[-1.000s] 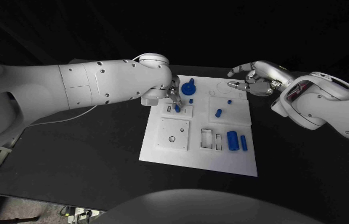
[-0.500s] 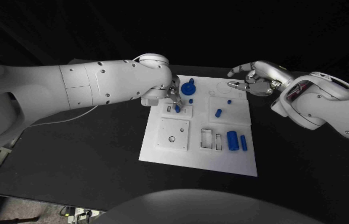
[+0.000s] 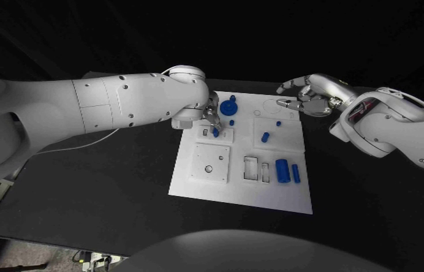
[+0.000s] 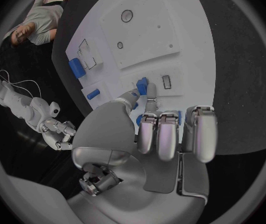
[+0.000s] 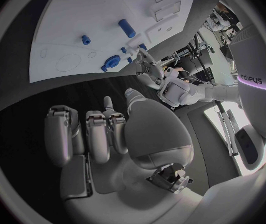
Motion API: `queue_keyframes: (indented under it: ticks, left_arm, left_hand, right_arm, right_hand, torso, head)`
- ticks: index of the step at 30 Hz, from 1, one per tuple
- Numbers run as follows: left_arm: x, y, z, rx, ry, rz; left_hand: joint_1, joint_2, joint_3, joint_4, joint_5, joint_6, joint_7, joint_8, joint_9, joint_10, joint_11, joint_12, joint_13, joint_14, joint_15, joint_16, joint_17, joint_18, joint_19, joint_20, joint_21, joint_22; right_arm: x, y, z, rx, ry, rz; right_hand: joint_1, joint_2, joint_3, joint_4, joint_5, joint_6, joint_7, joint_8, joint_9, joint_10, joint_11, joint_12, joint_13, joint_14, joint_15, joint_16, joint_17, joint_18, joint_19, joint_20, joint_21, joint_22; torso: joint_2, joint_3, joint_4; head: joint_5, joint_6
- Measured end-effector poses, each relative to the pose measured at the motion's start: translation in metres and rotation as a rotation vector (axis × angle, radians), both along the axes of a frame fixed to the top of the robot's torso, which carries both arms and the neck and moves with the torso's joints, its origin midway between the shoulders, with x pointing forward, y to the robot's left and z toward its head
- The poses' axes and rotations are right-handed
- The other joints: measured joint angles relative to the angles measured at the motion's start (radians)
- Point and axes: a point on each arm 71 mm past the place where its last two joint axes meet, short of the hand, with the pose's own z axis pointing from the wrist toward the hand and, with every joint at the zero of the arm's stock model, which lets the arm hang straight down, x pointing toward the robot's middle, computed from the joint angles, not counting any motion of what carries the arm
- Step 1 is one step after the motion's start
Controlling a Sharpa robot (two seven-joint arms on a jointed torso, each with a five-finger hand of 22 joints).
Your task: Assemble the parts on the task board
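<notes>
The board [image 3: 221, 186] lies mid-counter [image 3: 106, 186]. Near its far edge a round part [image 3: 230, 107] sits left of centre, with a peg [image 3: 215, 132] just nearer, by the left edge, between the left hand's [image 3: 208, 117] fingers [image 4: 150, 92]; two small parts [image 3: 277, 124] [image 3: 265, 137] lie right of centre. Two longer parts [image 3: 283, 170] [image 3: 296, 173] lie side by side toward the near right edge, and the right hand [image 3: 309, 97] hangs over the far right corner.

Black table [image 3: 106, 186] with a thin white cable [image 3: 84, 144] at its left side.
</notes>
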Motion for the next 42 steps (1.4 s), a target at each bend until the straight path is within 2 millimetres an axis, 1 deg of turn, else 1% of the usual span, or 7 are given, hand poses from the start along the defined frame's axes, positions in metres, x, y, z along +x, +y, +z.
queue_keyframes:
  ticks: [17,42]
  left_arm:
    - [-0.0038,0.002,0.0014,-0.004,-0.032,-0.007]
    - [-0.0037,0.0009,0.0031,-0.008,-0.061,-0.008]
  left_hand:
    - [0.0,0.0,0.003,-0.003,0.0,-0.002,0.002,-0.004,0.004,0.0,0.0,0.0,0.0,0.0,0.0,0.0,0.0,0.0,0.0,0.0,0.0,0.0]
    - [0.0,0.0,0.006,0.0,-0.003,-0.003,0.004,-0.004,0.007,0.0,0.0,0.0,0.0,0.0,0.0,0.0,0.0,0.0,0.0,0.0,0.0,0.001]
  right_arm:
    - [-0.0004,-0.0014,-0.0008,0.0,0.001,-0.002]
    - [-0.0002,-0.0024,-0.003,-0.002,0.005,-0.004]
  right_hand:
    - [0.0,0.0,0.0,0.0,0.0,0.0,0.0,0.0,0.0,0.0,0.0,0.0,0.0,0.0,0.0,0.0,0.001,0.0,0.0,0.0,0.0,0.0]
    - [0.0,0.0,0.0,0.0,0.0,0.0,0.0,0.0,0.0,0.0,0.0,0.0,0.0,0.0,0.0,0.0,0.001,0.0,0.0,0.0,0.0,0.0]
  torso:
    - [0.0,-0.0004,0.0007]
    - [0.0,0.0,0.0002]
  head:
    - [-0.002,0.0]
    - [0.0,0.0]
